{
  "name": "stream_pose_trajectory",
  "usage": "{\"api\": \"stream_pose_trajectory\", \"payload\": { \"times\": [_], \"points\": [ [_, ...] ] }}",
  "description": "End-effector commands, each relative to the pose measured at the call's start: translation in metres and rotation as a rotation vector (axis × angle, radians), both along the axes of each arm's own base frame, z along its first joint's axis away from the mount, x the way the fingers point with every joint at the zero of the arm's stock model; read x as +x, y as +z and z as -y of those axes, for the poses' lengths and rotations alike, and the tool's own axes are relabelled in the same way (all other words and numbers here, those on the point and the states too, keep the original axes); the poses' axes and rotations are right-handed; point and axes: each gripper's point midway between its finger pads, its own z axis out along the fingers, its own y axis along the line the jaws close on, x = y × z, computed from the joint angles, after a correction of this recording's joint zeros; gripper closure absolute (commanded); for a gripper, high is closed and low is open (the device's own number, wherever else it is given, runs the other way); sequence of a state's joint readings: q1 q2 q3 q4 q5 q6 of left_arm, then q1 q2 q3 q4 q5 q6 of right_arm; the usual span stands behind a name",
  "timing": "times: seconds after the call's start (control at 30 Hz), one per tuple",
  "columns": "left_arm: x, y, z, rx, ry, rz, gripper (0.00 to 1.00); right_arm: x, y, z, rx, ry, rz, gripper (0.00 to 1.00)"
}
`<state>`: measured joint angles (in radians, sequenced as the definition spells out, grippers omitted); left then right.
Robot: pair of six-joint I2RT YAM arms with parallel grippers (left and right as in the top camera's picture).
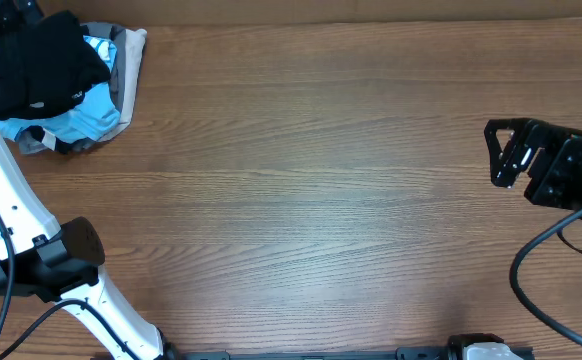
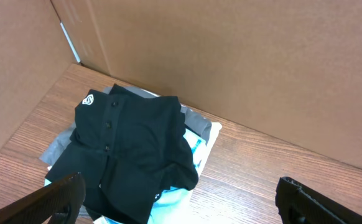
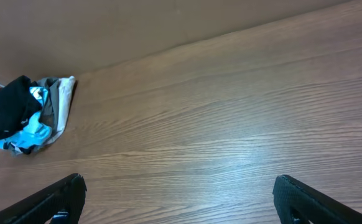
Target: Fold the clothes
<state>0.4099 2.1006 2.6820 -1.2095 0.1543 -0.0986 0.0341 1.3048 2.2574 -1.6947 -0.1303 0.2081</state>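
My left tool (image 2: 181, 202) hangs over the back left corner of the surface (image 1: 321, 200) with its jaws spread wide and nothing between them; only its two dark fingertips (image 2: 63, 198) show, at the bottom edge of its wrist view. Just beyond it lies the black shirt (image 2: 131, 149), crumpled on top of a small heap. A small white round logo (image 2: 89, 99) sits near its upper left edge, but I can make out no letters in it. A row of dark buttons (image 2: 108, 126) runs down the front. I cannot trace the sleeves in the folds, and the frame cuts off the near edge. A light blue garment (image 2: 198, 149) and a grey one (image 2: 199, 121) peek out beneath, mostly covered; any print there is unreadable. A cardboard wall (image 2: 243, 62) rises behind the heap. My right tool (image 1: 491, 153) is well apart at the right edge, also wide open and empty.
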Motion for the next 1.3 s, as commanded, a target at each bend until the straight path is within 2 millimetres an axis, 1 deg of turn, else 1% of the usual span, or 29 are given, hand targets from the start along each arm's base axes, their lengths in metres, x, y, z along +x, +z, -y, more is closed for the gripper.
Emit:
{"api": "stream_pose_trajectory", "payload": {
  "times": [0.0, 0.13, 0.27, 0.37, 0.57, 0.83, 0.97, 1.07, 1.27],
  "points": [
    [0.002, -0.002, 0.001, -0.009, -0.006, 0.0, 0.0, 0.004, -0.001, 0.003, -0.017, -0.011, -0.002, 0.0],
    [0.002, -0.002, 0.001, -0.009, -0.006, 0.0, 0.0, 0.018, -0.009, 0.008, -0.066, -0.007, -0.007, 0.0],
    [0.002, -0.002, 0.001, -0.009, -0.006, 0.0, 0.0, 0.03, -0.017, 0.007, -0.099, 0.016, 0.056, 0.0],
    [0.002, -0.002, 0.001, -0.009, -0.006, 0.0, 0.0, 0.034, -0.03, 0.007, -0.097, 0.013, 0.117, 0.0],
    [0.002, -0.002, 0.001, -0.009, -0.006, 0.0, 0.0, 0.037, -0.071, 0.007, -0.09, 0.008, 0.272, 0.0],
    [0.002, -0.002, 0.001, -0.009, -0.006, 0.0, 0.0, 0.027, -0.13, 0.005, -0.076, 0.01, 0.438, 0.0],
    [0.002, -0.002, 0.001, -0.009, -0.006, 0.0, 0.0, 0.026, -0.157, 0.004, -0.072, 0.008, 0.525, 0.0],
    [0.002, -0.002, 0.001, -0.009, -0.006, 0.0, 0.0, 0.025, -0.163, 0.002, -0.064, 0.016, 0.631, 0.0],
    [0.002, -0.002, 0.001, -0.009, -0.006, 0.0, 0.0, 0.018, -0.161, 0.002, -0.055, 0.007, 0.873, 0.0]
  ]
}}
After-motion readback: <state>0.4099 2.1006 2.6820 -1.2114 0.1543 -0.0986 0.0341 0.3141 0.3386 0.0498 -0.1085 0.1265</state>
